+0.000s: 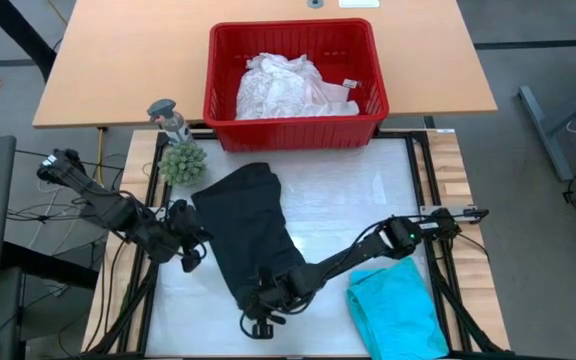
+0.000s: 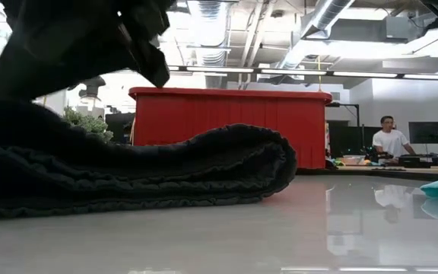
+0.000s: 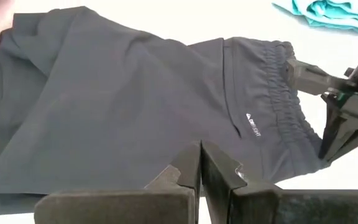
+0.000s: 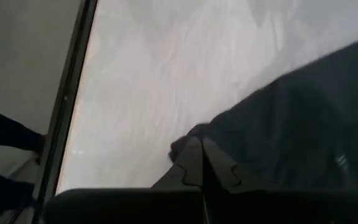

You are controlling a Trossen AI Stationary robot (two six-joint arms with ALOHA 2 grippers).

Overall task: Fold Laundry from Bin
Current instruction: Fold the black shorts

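Right gripper (image 1: 260, 322) is down at the near corner of the black fabric garment (image 1: 248, 235), fingers pinched together right at the cloth's edge, and the right wrist view suggests a bit of hem is caught between them, though that can't be confirmed. Left gripper (image 1: 190, 255) sits beside the garment's left edge, fingers closed, nothing visibly held. So the step in hand looks like the fold of the black piece: it lies spread on the white surface (image 1: 368, 200), elastic waistband toward the right gripper, one side already doubled over in a rounded roll as the low view shows.

Next move, by my reading, calls for a lift of that corner and a carry across the cloth, kept low so the fabric doesn't drag or bunch.

Right arm reaches long and low across the surface from the right side, elbow bent, wrist tipped down. Left arm comes in from the left edge, stretched out, wrist tipped down.

The teal folded cloth (image 1: 396, 305) rests near the front right, apart from the black one. The red slotted plastic bin (image 1: 294, 125) stands at the far side, a white lacy garment (image 1: 283, 85) heaped inside
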